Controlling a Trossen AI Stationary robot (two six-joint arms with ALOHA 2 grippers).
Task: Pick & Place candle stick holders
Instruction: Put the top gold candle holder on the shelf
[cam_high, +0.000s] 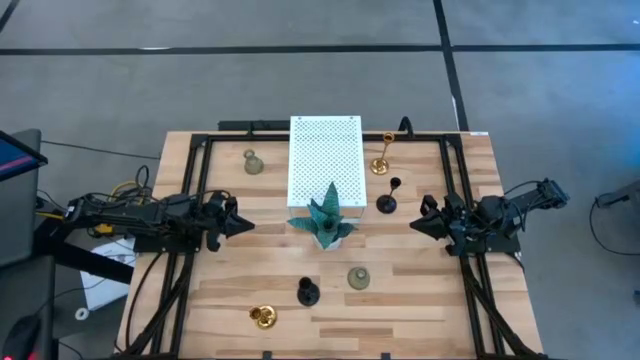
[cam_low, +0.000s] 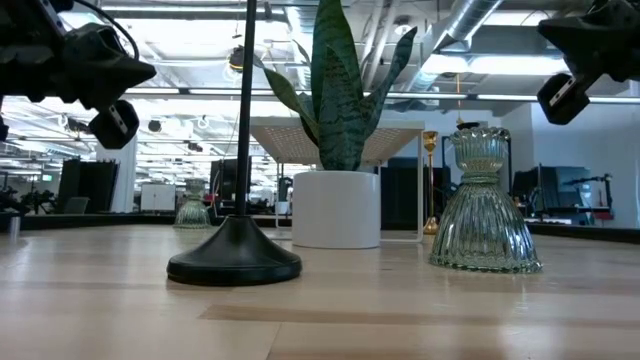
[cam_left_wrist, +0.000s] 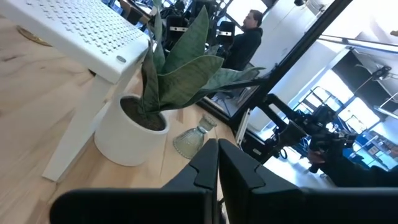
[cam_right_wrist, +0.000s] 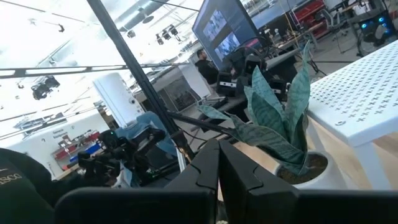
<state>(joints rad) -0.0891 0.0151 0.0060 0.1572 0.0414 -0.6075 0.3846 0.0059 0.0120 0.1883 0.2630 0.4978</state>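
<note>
Flanking the candle stick holders (cam_high: 359, 277), both end effectors (closed) hover apart.

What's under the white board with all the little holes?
The white board stands on legs. In the low view the space under it looks mostly hidden by the plant's white pot. From above, the board covers the table beneath, so anything there can't be seen.

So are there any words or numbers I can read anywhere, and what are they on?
"SCO": pale letters on a dark thing at the edge of the right wrist view; the start of the word is cut off.
Monitor in the room behind: its picture is too blurred to read.
Nothing is written on the candle stick holders, the plant pot or the white perforated board.
</note>
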